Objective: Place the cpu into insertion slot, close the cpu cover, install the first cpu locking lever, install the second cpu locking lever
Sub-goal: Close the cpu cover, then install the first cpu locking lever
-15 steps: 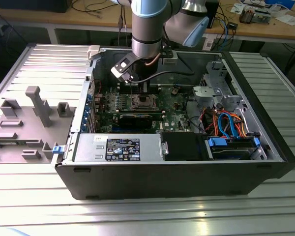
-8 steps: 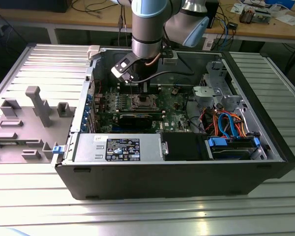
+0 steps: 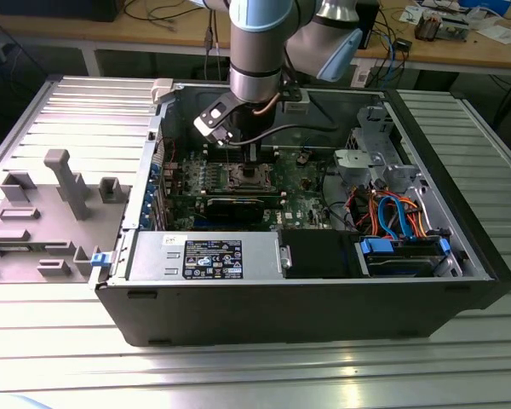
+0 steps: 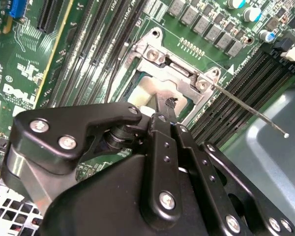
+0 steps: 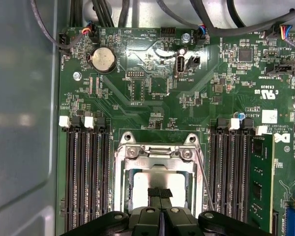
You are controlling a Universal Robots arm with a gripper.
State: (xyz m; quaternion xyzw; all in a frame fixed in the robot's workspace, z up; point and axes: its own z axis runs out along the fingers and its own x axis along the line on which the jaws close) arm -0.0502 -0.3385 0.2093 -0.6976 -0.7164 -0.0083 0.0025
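Black two-finger gripper, fingers closed and empty, stands at 12 o'clock of the silver-rimmed insertion slot in the exterior view. It sits over the seated pale silver cpu, probably pressing the silvery cpu cover flat.

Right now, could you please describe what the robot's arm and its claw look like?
The arm is built of round silver-grey metal segments with pale blue joint caps. A black cable curls out from its wrist. The claw is matte black, with two narrow fingers on hinged link bars, pinned with shiny silver screws.
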